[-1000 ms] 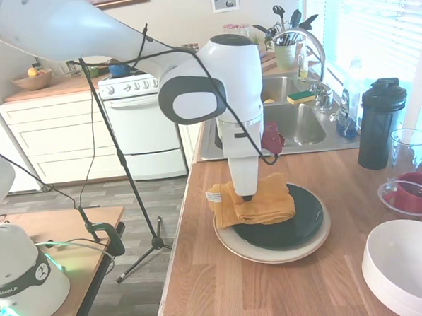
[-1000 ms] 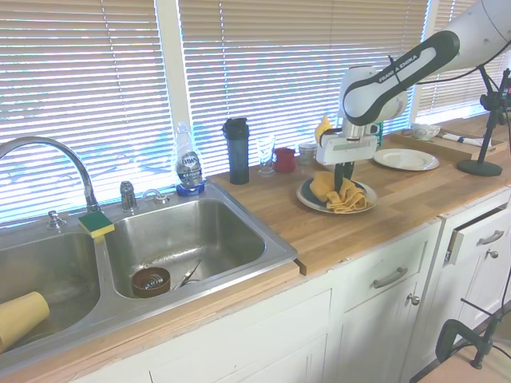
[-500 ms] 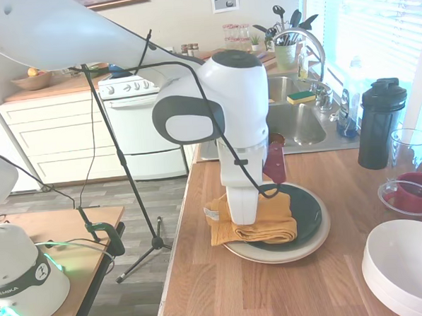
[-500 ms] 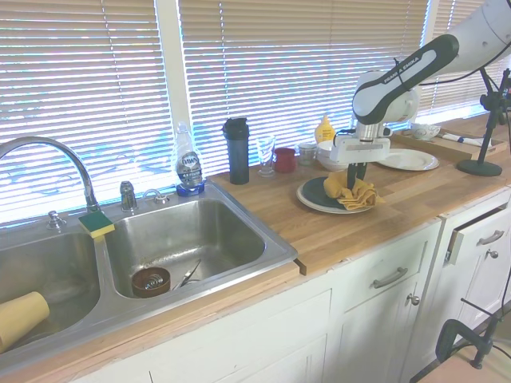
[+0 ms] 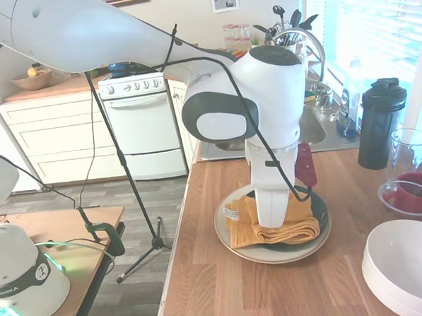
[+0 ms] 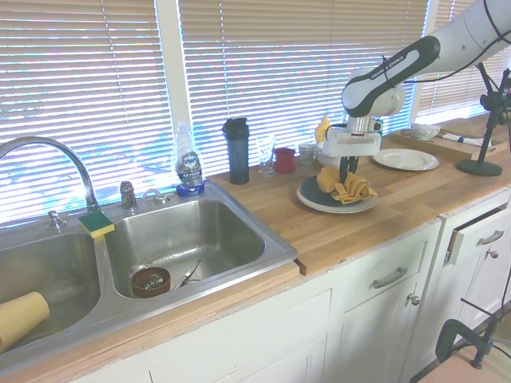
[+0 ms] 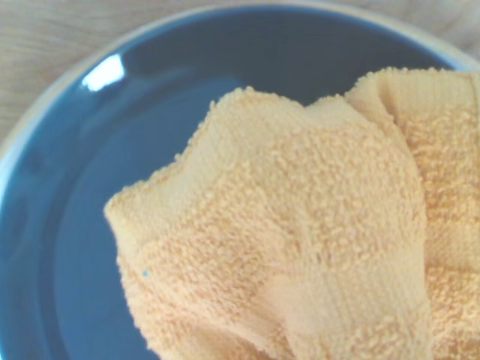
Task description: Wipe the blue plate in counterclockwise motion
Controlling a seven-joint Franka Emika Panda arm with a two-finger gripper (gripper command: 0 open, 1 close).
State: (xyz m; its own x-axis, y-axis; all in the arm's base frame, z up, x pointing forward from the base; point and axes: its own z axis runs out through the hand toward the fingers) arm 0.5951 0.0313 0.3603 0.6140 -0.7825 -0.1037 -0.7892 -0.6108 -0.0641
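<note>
We see the claw (image 6: 348,169) right of centre in the second exterior view, pointing straight down with its dark fingers (image 6: 343,168) pinched on the orange towel (image 6: 344,187). In the first exterior view the white wrist housing covers the fingertips, so there we cannot read the claw's state. The towel is a bunched, folded terry cloth with a small white label at its left edge in the first exterior view, and it lies on the blue plate (image 5: 317,205), just right of centre in that frame. The wrist view shows the towel's folds filling the lower right, with the plate's glossy dark blue surface bare around them toward the upper left.

The blue plate sits on top of a larger cream plate (image 5: 223,232), whose pale rim shows all round it, and both rest on the wooden counter (image 5: 225,285). In the first exterior view a white bowl (image 5: 404,261) stands at the lower right corner, with a clear cup in front of a red (image 5: 411,197) cup above it and a dark shaker bottle (image 5: 380,123) further up at the right edge. Behind the arm, in the upper middle of that frame, lies the steel sink (image 5: 310,128). In the second exterior view the sink fills the lower left, with a dish soap bottle (image 6: 186,163) and a green and yellow sponge (image 6: 95,223) on its back ledge, and a white plate (image 6: 406,159) lies on the counter at the right, beyond the stacked plates
</note>
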